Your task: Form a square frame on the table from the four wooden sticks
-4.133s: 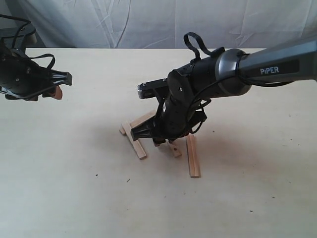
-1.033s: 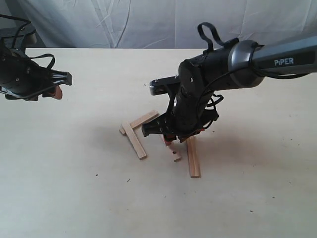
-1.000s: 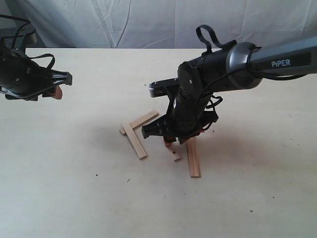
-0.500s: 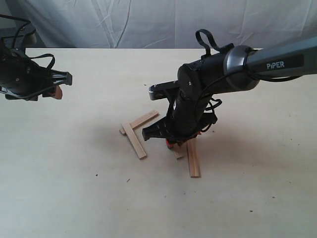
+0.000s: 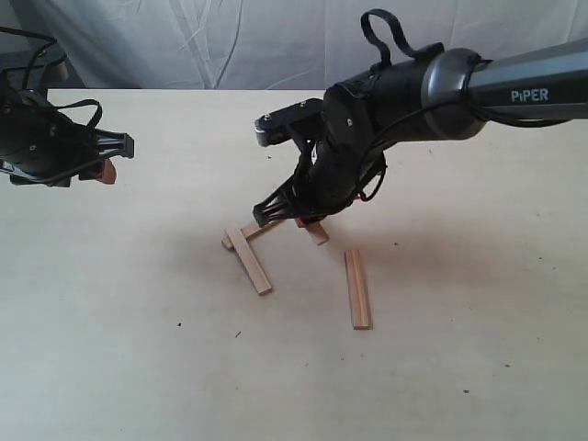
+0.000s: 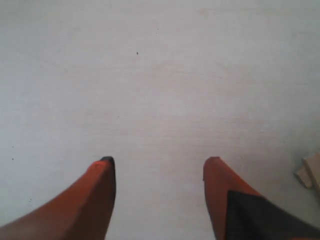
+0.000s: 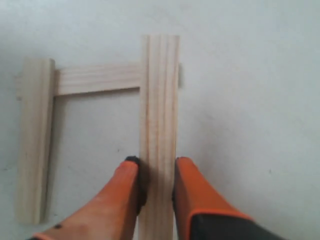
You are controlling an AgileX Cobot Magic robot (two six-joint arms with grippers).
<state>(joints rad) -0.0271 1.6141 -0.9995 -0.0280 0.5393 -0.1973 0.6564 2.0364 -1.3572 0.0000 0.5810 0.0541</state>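
Observation:
My right gripper (image 7: 156, 165) (image 5: 308, 220) is shut on a tan wooden stick (image 7: 159, 125), whose near end (image 5: 317, 232) pokes out below the black wrist. The held stick's far end is in the air above the end of a second stick (image 7: 97, 79) (image 5: 260, 226). A third stick (image 7: 35, 140) (image 5: 250, 260) meets that second one at its other end, so the two form a corner on the cream table (image 5: 138, 349). A fourth stick (image 5: 357, 288) lies alone to the right. My left gripper (image 6: 160, 167) (image 5: 108, 171) is open and empty at the far left.
A wrinkled white cloth backdrop (image 5: 230, 41) hangs behind the table's far edge. The right arm (image 5: 496, 87) reaches in from the right above the table. A stick end (image 6: 311, 172) shows at the edge of the left wrist view.
My right gripper lifted the short stick from beside the lone stick and carried it back and left, to above the end of the angled stick. The left arm stayed still.

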